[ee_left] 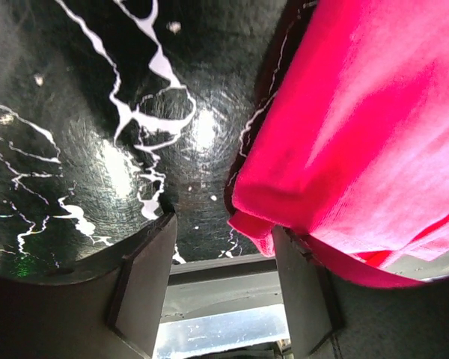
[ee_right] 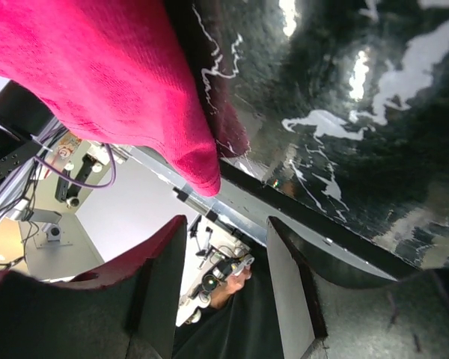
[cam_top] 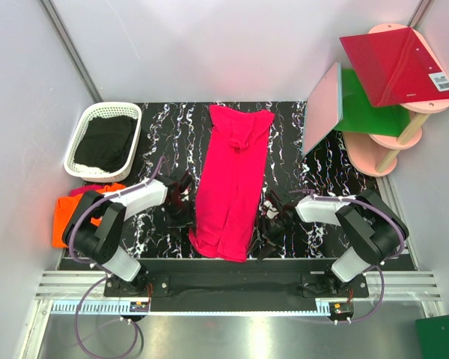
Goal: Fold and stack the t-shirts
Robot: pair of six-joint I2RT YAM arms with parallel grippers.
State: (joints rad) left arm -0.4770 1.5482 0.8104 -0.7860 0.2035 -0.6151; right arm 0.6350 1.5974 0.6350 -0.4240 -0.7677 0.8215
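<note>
Lengthwise near-to-far, pink t-shirt (cam_top: 232, 183).

Plain hot pink t-shirt (cam_top: 232, 183); plain bright orange t-shirt (cam_top: 60, 224). The worktop (cam_top: 165, 127) is glossy black with white marble-like veining. White lattice basket (cam_top: 76, 146) with black cloth (cam_top: 108, 142). Flat red panel (cam_top: 393, 63) and green panel (cam_top: 370, 112) on a pale pink stand (cam_top: 367, 157).

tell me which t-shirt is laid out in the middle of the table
The hot pink t-shirt, a long strip on the black table; the orange t-shirt is at its left edge.
</note>
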